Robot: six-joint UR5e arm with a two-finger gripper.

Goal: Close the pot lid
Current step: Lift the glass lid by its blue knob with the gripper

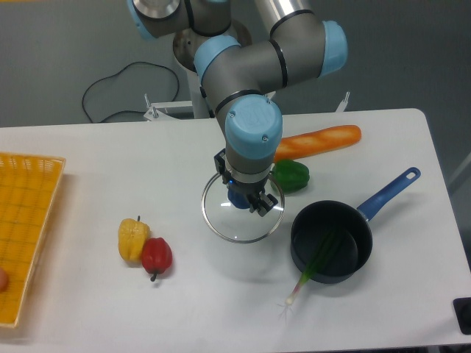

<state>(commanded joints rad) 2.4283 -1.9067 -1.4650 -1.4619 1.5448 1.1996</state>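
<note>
Gripper [247, 200] is pointing straight down over the centre of the glass lid [242, 213], fingers pinched on the blue knob as far as I can judge; the wrist hides most of the contact. The lid is lifted clear of the white table [88, 169]. Key relation: the black saucepan [331, 241] sits to the camera-right of the lid and slightly nearer the camera, rims near but apart. Its blue handle [388, 193] runs up and right, away from the gripper. A green onion [318, 266] lies across the pot's near rim, stalk inside, root end on the table, so the lid likely won't seat flat. Next move: carry right and a bit forward, then lower.
</note>
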